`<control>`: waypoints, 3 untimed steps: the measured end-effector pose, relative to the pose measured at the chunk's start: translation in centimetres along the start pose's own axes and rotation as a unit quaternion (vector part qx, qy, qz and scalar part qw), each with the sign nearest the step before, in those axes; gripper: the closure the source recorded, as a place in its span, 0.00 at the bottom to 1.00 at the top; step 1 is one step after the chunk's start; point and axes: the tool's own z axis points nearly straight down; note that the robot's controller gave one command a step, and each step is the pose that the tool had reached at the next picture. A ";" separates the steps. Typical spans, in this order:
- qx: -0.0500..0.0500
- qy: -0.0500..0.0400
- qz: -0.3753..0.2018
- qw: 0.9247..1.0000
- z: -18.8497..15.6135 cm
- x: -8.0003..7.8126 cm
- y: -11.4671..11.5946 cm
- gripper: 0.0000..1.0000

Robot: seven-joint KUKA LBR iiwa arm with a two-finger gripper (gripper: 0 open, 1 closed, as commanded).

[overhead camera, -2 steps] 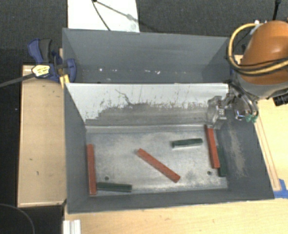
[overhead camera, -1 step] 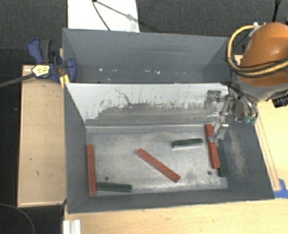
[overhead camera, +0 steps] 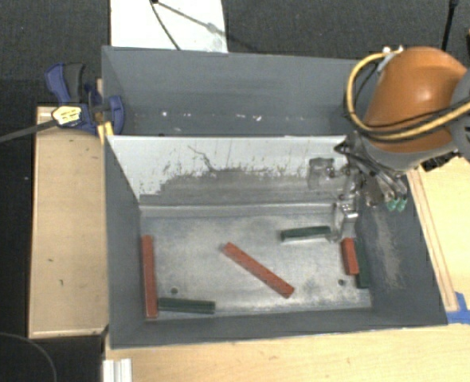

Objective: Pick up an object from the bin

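— Nearest the lens?
— Front green bar (overhead camera: 186,305): flat on the floor of the bin (overhead camera: 219,94), by the front wall, toward the left corner. Just beside the near end of the left red bar (overhead camera: 148,277).
— Count of reds?
— Three. Left red bar: long, along the left wall. Mid red bar (overhead camera: 257,269): long, slantwise in the middle, well apart from the rest. Short red bar (overhead camera: 349,256): at the right, laid front to back.
— Greens?
— Three as well. Front green bar, as said. Back green bar (overhead camera: 305,233): crosswise, right of centre, toward the back wall. Right green bar (overhead camera: 362,277): thin, just beside the short red bar on its right side; touching or not, cannot tell.
— Six in all, then. And the tool?
— Tool (overhead camera: 346,225): low at the right of the bin, under the orange cover (overhead camera: 414,86), between the right end of the back green bar and the far end of the short red bar, just beside both. Cannot tell how far open. Cannot tell whether anything gripped; all six bars flat on the floor.
— Closest to the tool?
— Short red bar and back green bar. Cannot tell which of the two.
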 end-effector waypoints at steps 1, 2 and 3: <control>0.000 0.003 -0.026 1.000 12.9 -1.1 -1.3 0.00; 0.001 0.000 -0.026 1.000 12.5 -1.3 -1.3 1.00; 0.001 0.000 -0.027 1.000 12.5 -1.3 -1.3 0.00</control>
